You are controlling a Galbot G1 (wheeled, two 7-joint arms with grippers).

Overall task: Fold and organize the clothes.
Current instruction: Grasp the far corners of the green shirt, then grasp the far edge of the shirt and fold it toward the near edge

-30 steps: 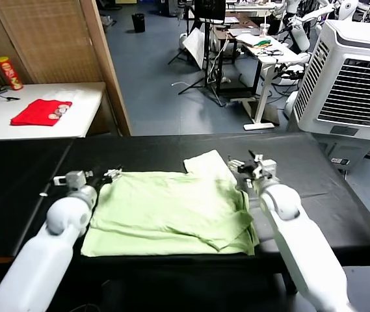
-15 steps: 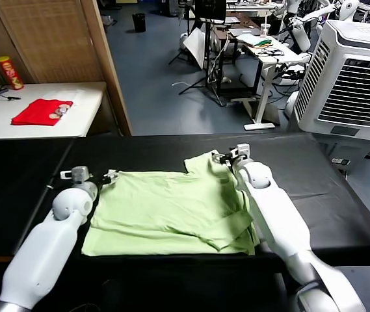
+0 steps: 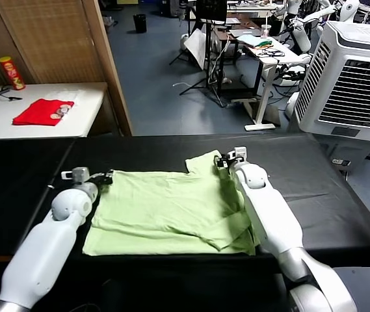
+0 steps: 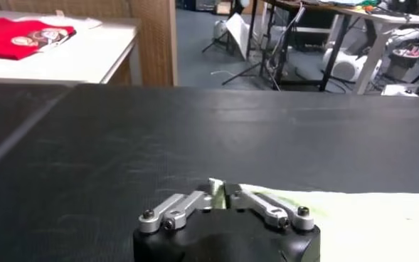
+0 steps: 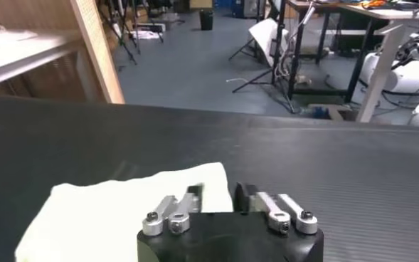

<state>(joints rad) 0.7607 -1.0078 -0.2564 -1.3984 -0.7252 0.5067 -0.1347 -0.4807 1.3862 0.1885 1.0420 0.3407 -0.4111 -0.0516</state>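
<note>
The clothes are one pale green T-shirt lying rumpled and partly folded on the black table. My left gripper is at its far left corner. The left wrist view shows this gripper shut on a small fold of the green fabric. My right gripper is at the sleeve that sticks out at the far right. In the right wrist view its fingers are closing over the sleeve's edge, so that gripper is nearly shut with cloth between the jaws.
A red garment and a red can lie on a white side table at the far left. A large white air cooler stands at the far right. A wooden panel rises behind the table.
My left gripper has shut on the shirt's corner. My right arm swung inward from beside the shirt to the sleeve, and its jaws have narrowed.
</note>
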